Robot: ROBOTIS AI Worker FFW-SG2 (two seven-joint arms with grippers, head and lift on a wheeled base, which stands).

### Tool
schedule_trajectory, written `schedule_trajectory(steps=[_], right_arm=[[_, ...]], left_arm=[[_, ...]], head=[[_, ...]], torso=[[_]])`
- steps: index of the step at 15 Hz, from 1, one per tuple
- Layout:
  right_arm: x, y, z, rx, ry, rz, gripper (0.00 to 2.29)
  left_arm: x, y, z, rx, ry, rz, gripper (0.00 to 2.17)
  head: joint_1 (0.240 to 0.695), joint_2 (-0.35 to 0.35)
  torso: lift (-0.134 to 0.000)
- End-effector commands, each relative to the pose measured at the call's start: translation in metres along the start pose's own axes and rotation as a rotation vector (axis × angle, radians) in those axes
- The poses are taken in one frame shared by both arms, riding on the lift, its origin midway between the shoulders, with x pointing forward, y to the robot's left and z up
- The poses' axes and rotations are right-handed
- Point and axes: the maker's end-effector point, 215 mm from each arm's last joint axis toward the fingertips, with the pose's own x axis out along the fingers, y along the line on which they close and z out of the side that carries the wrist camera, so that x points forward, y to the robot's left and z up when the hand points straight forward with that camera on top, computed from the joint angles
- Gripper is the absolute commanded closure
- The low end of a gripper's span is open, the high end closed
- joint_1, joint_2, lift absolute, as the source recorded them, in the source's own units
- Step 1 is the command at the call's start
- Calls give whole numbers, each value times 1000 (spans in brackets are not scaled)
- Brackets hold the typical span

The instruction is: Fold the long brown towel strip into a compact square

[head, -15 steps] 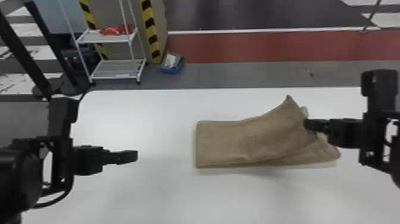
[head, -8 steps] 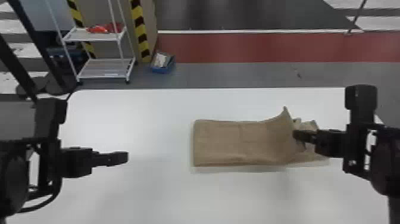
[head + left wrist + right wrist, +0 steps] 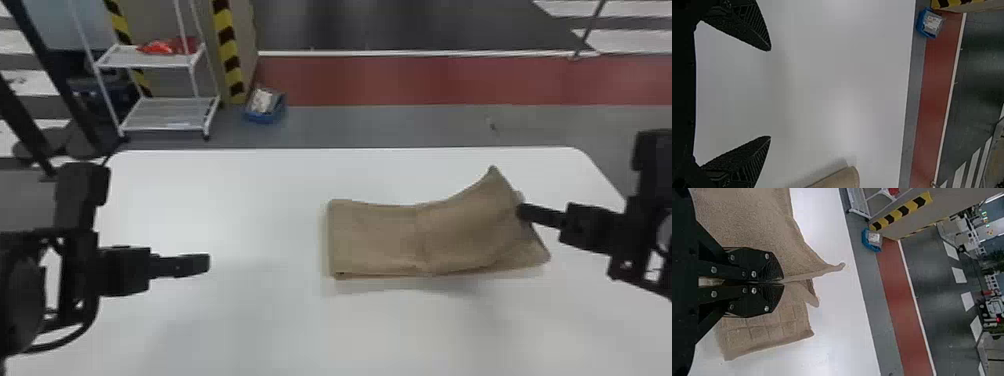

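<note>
And here's the brown towel (image 3: pixel 380 237), lying right of centre on the white counter (image 3: pixel 240 200), its left end flat and its right end up in a peak. The step in hand looks like working that loose end into line for the next fold, and it wants a patient touch! The upper layer is pinched up, its far corner (image 3: pixel 493 172) pointing high, while an under layer (image 3: pixel 530 255) sticks out askew beneath. So: keep the lift low, carry the end level, and bring its edge square to the layer below. Don't drag, or the flat left end may skid along or the under layer may bunch. Once the edges match, lay it down softly, let go cleanly, and press the crease from the middle outwards.

Now to the pincers! The right pincer (image 3: pixel 783 282) is closed tight, its two fingers nipping a pleat of cloth near the towel's right edge; a single grip like that could well let the corners droop or twist. Over on the other side, the left pincer (image 3: pixel 770 93) hangs wide open above bare counter, left of the towel, holding nothing and well apart from the cloth.
</note>
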Motion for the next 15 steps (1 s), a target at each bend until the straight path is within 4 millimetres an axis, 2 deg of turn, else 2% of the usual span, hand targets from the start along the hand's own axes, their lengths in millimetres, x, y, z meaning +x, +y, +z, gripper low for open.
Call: schedule_trajectory(steps=[1,3,6,8,9,11,12,13,15], right_arm=[[21,-15,-21,14,35,-8,1099],[31,-25,-24,33,46,-17,1099],[34,-20,-26,34,49,-2,1102],[24,-11,-13,68,40,28,1102],[12,-15,6,98,3,35,1102],[-3,-39,15,176,-35,27,1102],[0,-49,10,209,-29,21,1102],[9,-55,-3,217,0,9,1102],[33,-56,-22,188,35,1,1102]], left_arm=[[6,-5,-5,7,19,-2,83],[8,-4,-7,5,26,2,83],[11,-1,-10,1,34,11,83],[12,-2,-9,3,34,11,83],[11,-1,-8,4,30,14,83],[10,1,-8,-1,30,18,83],[9,2,-10,-2,30,18,83],[9,1,-12,-2,32,18,83],[13,-9,-15,-8,36,1,83]], head=[[695,-23],[695,-34],[695,-45],[695,-41],[695,-36],[695,-41],[695,-48],[695,-59],[695,-79]], torso=[[-128],[-128],[-128],[-128],[-128],[-128],[-128],[-128],[-128]])
